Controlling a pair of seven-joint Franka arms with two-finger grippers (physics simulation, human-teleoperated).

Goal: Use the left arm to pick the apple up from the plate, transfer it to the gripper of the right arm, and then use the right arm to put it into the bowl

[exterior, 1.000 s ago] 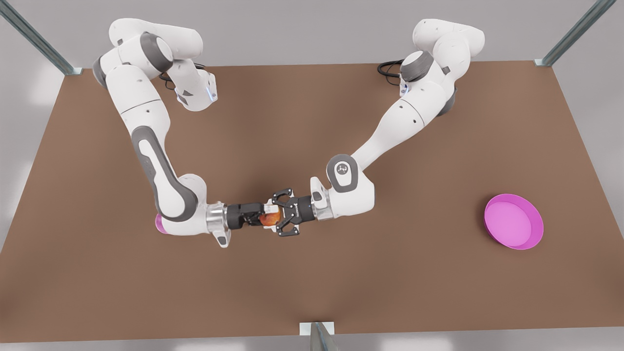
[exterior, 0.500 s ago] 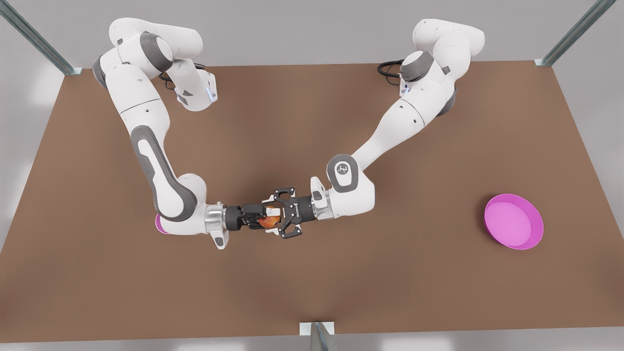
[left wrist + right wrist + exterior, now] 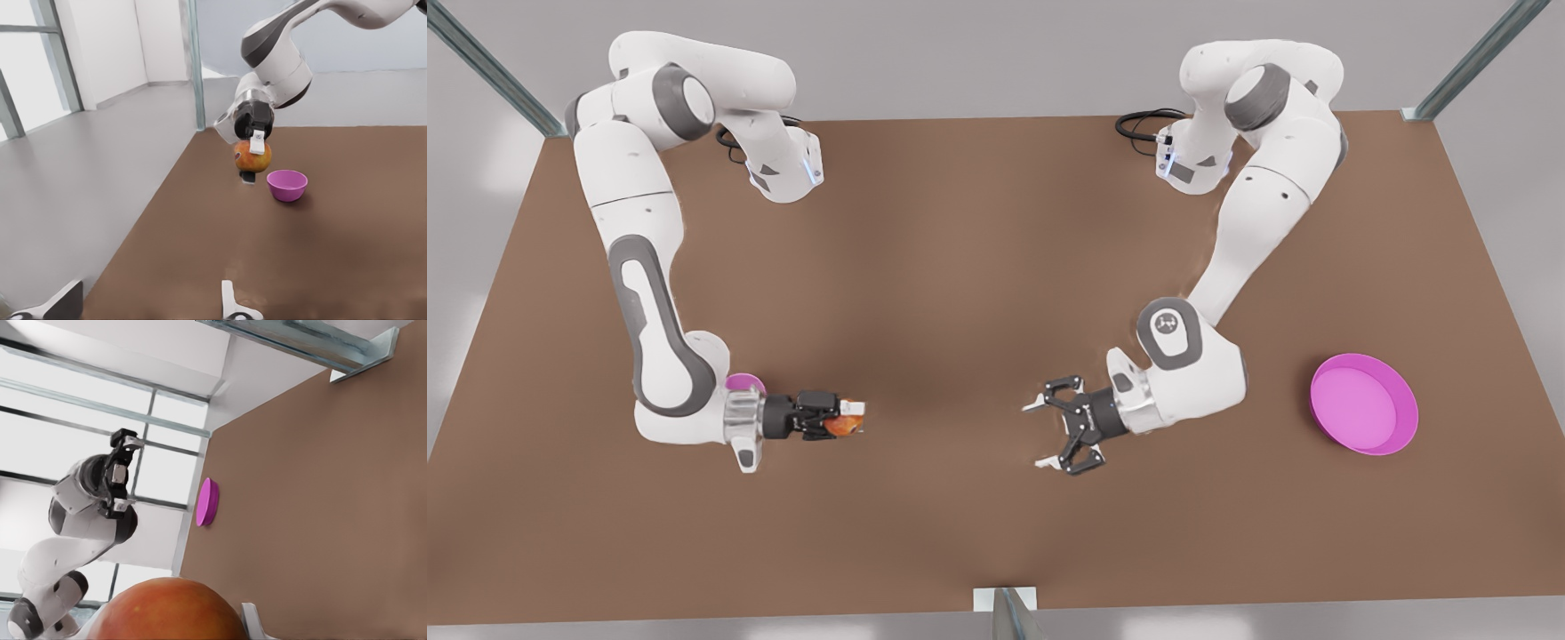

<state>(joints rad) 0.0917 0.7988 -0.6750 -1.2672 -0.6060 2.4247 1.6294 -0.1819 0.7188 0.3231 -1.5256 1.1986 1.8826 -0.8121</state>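
front view: apple [image 3: 839,428] in right tool [image 3: 855,419]

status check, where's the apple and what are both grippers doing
Right gripper shut on apple, held off the table beside the bowl. Left gripper open, waiting nearer the plate. Nothing seen in the way.

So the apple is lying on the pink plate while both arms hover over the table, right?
Not quite. The apple is not on the pink plate: the right tool grips it in the air, far across the table, as the front view shows. Both arms do hover over the table, and the left tool is open.
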